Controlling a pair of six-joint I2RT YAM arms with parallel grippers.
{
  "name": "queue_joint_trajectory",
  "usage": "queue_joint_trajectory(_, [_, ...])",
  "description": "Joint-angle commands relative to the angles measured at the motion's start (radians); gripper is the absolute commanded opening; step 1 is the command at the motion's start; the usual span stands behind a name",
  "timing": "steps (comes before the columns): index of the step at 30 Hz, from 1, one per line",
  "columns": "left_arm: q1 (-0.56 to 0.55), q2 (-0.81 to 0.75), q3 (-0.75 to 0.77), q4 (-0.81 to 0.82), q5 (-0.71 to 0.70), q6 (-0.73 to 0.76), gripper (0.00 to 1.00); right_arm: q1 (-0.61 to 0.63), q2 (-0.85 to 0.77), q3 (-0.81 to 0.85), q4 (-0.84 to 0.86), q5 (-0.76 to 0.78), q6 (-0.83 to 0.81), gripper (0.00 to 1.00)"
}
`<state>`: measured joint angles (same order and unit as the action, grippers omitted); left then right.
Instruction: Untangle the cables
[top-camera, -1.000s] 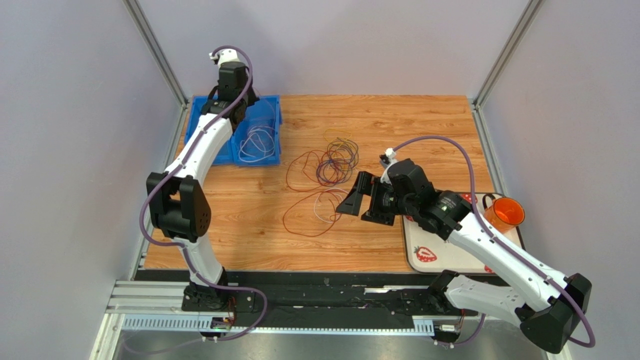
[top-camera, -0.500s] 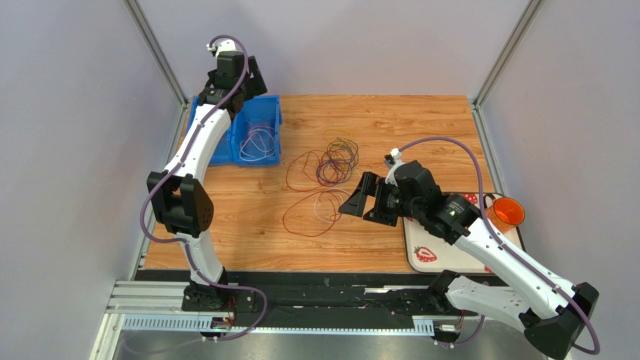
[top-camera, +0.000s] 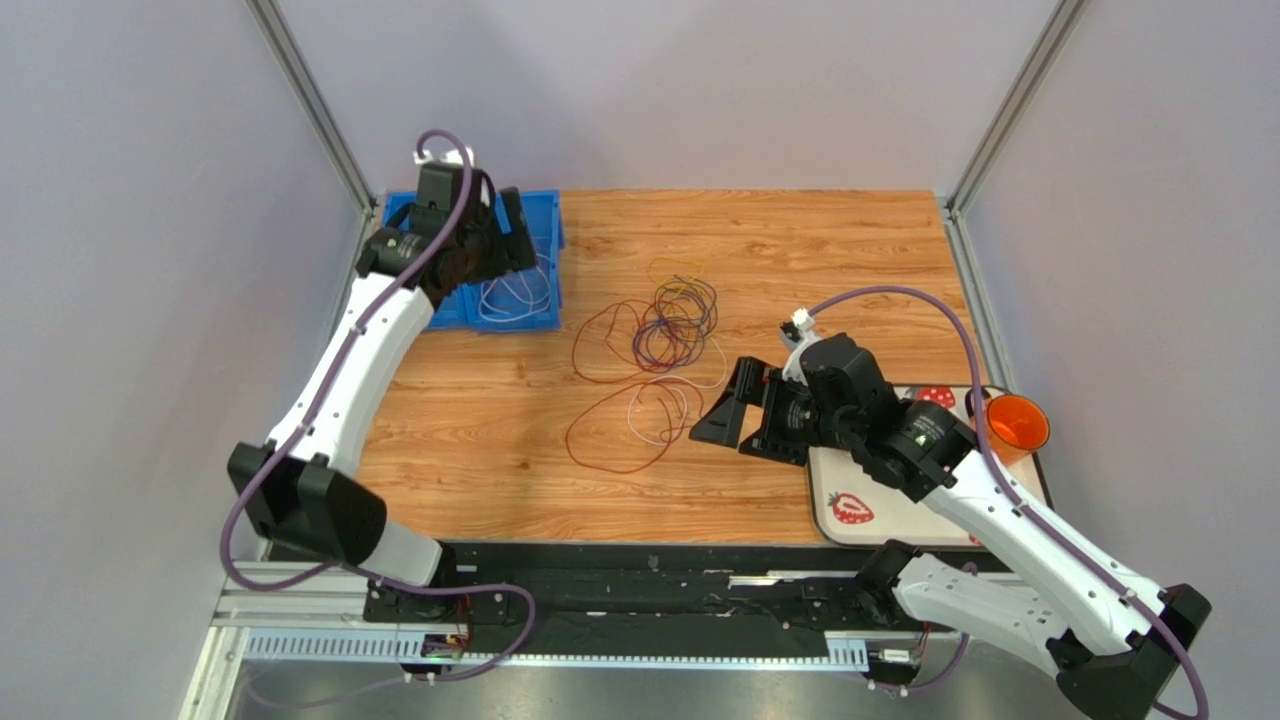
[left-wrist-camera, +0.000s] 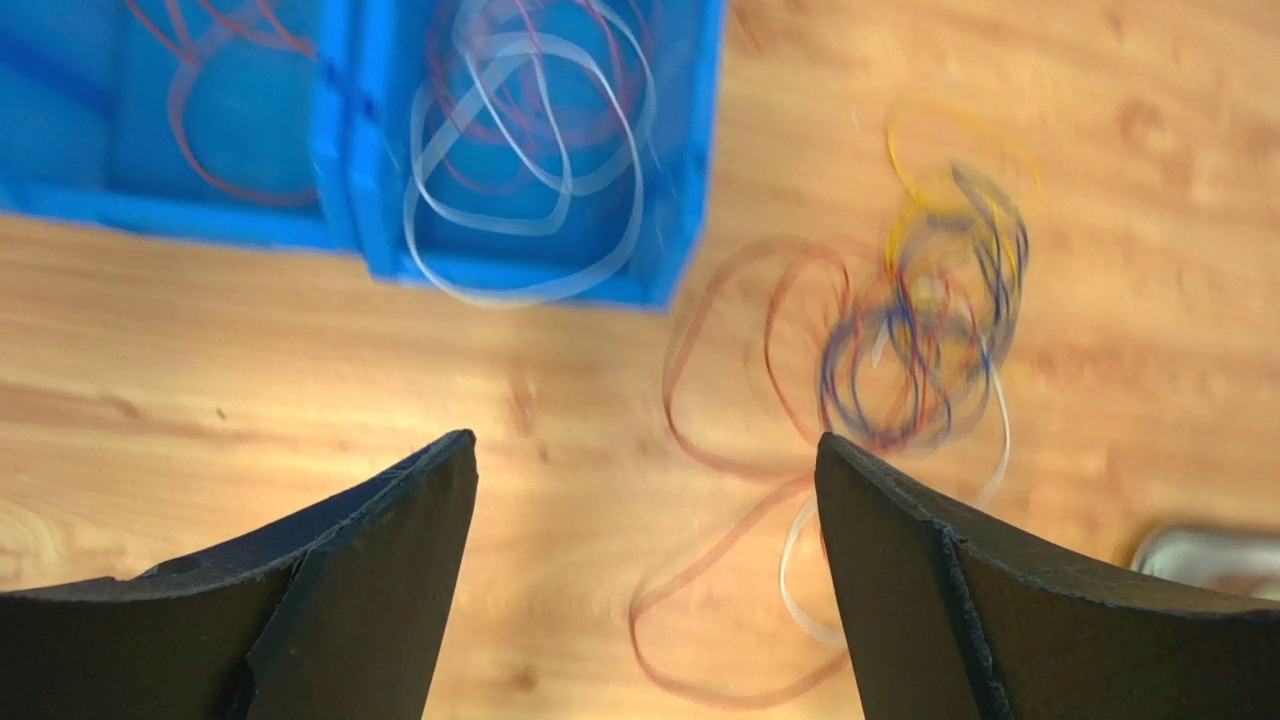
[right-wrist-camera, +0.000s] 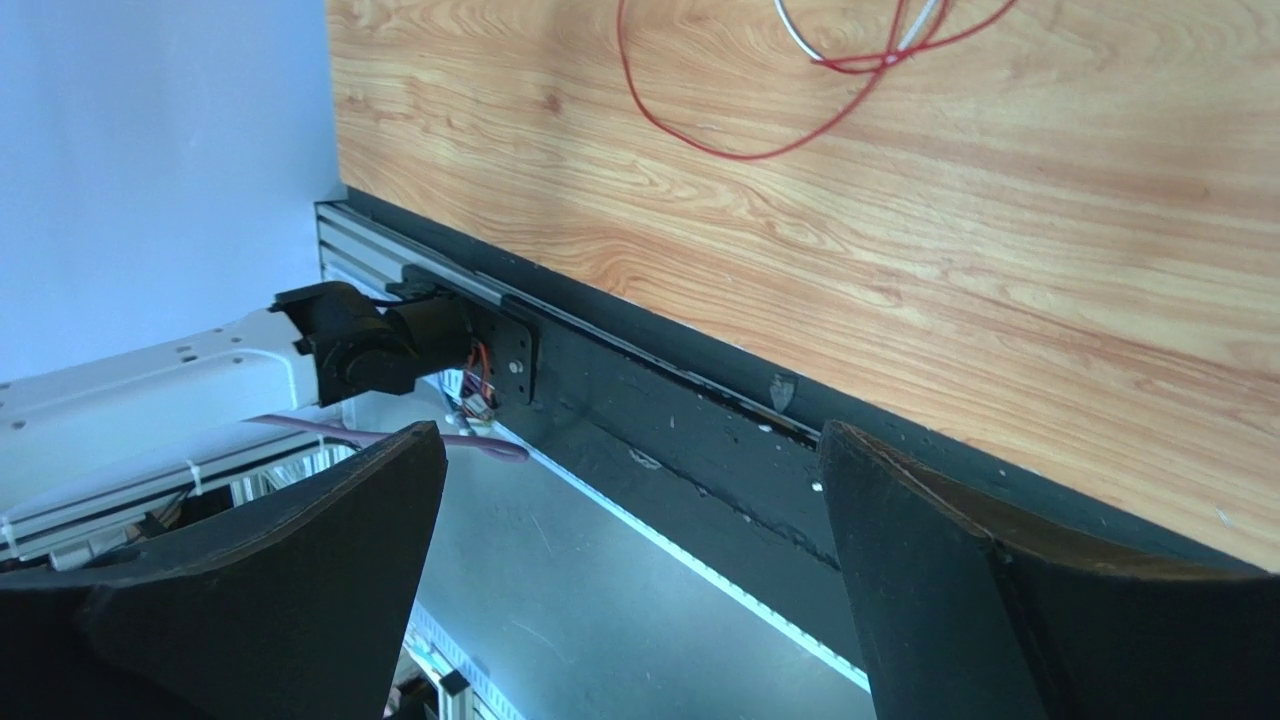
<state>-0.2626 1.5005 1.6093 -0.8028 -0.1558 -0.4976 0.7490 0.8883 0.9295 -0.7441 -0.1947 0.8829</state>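
The cables (top-camera: 661, 333) are spread over the middle of the table (top-camera: 842, 255). A dense knot of purple, yellow and dark loops is found at the far end. Looser red and white loops trail from it toward the near edge, so the heap's long axis is judged to run far to near.

The right gripper (top-camera: 726, 408) is held just beside the near loops, on their right, with its jaws spread wide and nothing between them. In its wrist view a large part of a red loop (right-wrist-camera: 781, 105) and bits of a white cable are caught at the top, and the jaws are aimed past them at the table's near edge.

The left gripper (left-wrist-camera: 643, 450) is raised over the blue bin (left-wrist-camera: 688, 180), well apart from the heap. It too is released and empty. Some white loops (left-wrist-camera: 526, 150) are seen lying in the bin.

The right arm is judged the nearer. For a grasp, its jaws would probably have to be turned leftward and away from the near edge, toward the trailing red loop.
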Motion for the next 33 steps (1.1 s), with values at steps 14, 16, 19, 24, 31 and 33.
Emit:
queue_joint_trajectory(14, [-0.156,-0.365,-0.475,-0.026,0.107,-0.03,0.88,-0.004,0.064,0.037,-0.127,0.262,0.015,1.0])
queue_joint_trajectory(16, [-0.159,-0.385,-0.529,-0.006,0.107,-0.022,0.88,-0.007,0.057,-0.007,-0.069,0.314,0.046,1.0])
queue_joint_trajectory(19, [-0.159,-0.404,-0.577,0.014,0.093,0.005,0.87,-0.016,0.084,-0.06,0.014,0.252,0.025,1.0])
queue_joint_trajectory(24, [-0.19,-0.407,-0.566,0.022,0.116,-0.019,0.84,-0.017,0.176,0.003,0.04,0.247,-0.012,0.98])
queue_joint_trajectory(31, [-0.286,-0.326,-0.581,0.089,0.029,-0.094,0.82,-0.016,0.356,0.142,-0.008,0.287,-0.021,0.98])
queue_joint_trajectory(33, [-0.312,-0.303,-0.589,0.103,-0.013,-0.107,0.82,-0.016,0.411,0.166,-0.012,0.284,-0.036,0.98])
